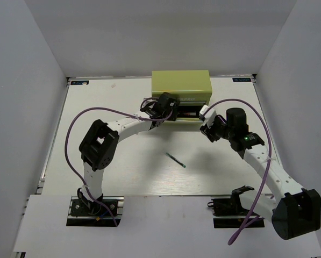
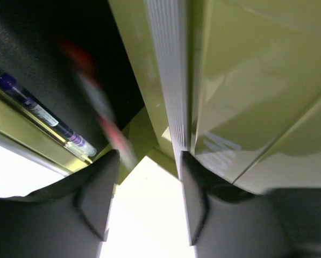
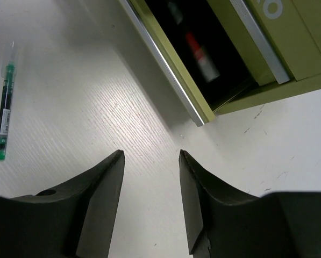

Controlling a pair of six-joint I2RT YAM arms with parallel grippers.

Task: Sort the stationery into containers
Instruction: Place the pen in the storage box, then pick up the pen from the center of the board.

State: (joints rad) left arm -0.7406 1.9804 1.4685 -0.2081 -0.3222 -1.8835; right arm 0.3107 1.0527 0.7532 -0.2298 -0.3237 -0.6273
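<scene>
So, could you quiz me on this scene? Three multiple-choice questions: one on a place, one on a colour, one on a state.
1. Where does the green-tipped pen lie?
A. on the table
B. inside the drawer
C. between gripper fingers

2. What colour is the tool chest?
A. red
B. olive green
C. blue

3. How is the drawer facing the arms?
A. pushed shut
B. pulled open
C. taken out

Answers:
1 A: it lies alone on the white surface in front of the chest.
2 B: its top and front are both olive green.
3 B: the right wrist view looks into its dark inside, where a red-and-white pen lies.
</scene>
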